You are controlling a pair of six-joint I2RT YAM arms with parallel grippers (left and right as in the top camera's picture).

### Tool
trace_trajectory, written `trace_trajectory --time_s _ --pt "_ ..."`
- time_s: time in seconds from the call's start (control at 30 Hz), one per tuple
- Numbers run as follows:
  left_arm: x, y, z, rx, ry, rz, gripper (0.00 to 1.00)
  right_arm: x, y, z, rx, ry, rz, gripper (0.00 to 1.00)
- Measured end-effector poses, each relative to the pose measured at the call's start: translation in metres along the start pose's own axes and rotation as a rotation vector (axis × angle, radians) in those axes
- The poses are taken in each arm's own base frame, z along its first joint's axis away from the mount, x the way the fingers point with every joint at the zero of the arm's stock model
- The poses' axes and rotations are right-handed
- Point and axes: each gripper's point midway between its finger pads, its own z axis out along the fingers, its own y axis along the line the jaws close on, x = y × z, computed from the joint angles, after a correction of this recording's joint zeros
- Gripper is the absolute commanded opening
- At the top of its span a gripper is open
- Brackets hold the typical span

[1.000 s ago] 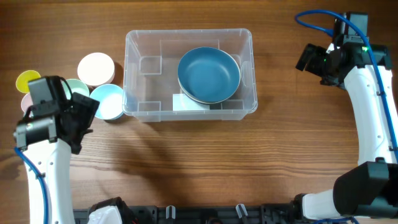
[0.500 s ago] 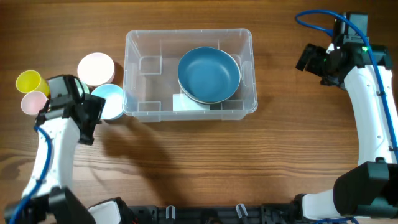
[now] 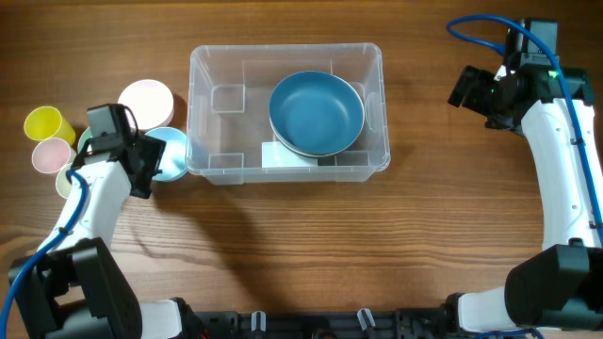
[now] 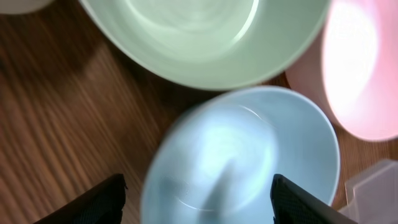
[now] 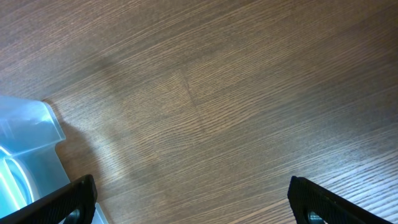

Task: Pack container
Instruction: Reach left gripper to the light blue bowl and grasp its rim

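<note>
One clear container (image 3: 215, 127) sits toward the far edge of the worktop, its long axis running left to right, with a dark blue bowl (image 3: 316, 113) in its right half. Just beside its left end lies a light blue bowl (image 4: 242, 155). My left gripper (image 4: 197, 190) hangs over that bowl, fingers spread, holding nothing, so the bin lies close on that hand's right. My right gripper (image 5: 191, 186), likewise spread and empty, hovers near the far right corner, well apart.
</note>
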Motion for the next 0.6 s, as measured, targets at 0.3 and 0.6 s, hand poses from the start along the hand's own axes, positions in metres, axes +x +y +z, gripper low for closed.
trace_trajectory --time_s 0.3,0.6 --pt "0.0084 -0.0098 0.0021 0.010 -0.013 0.043 0.71 0.0000 0.0000 0.0000 0.000 0.000 0.000 0.99" --pt "0.0087 -0.0021 0.0071 -0.029 -0.015 0.044 0.47 0.0000 0.0000 0.0000 0.000 0.000 0.000 0.99"
